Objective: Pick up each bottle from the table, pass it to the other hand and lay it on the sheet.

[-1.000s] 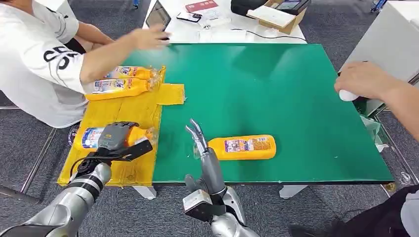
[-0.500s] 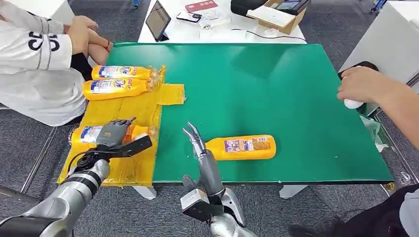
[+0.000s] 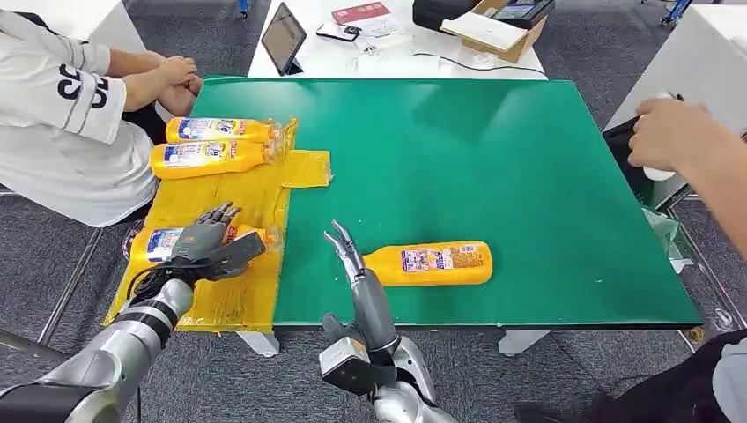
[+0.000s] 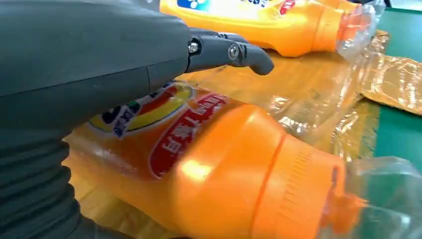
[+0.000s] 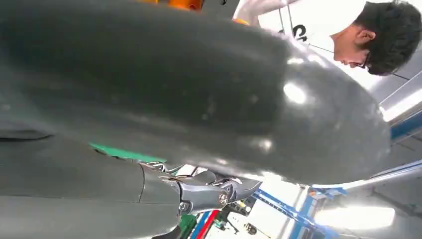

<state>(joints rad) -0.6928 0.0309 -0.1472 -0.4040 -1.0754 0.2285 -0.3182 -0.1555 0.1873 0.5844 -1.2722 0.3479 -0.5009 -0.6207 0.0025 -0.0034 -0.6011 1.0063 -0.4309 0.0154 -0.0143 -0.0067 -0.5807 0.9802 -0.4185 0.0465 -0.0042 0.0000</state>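
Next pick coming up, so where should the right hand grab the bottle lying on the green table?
Grip the bottle around its broad labelled middle, coming down from above. It lies flat on the table, cap toward the right hand, and the neck is narrow and wrapped in loose clear film, likely slippery.

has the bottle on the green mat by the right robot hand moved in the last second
No. The bottle lies at the same spot against the green mat's near edge, cap end beside the right robot hand.
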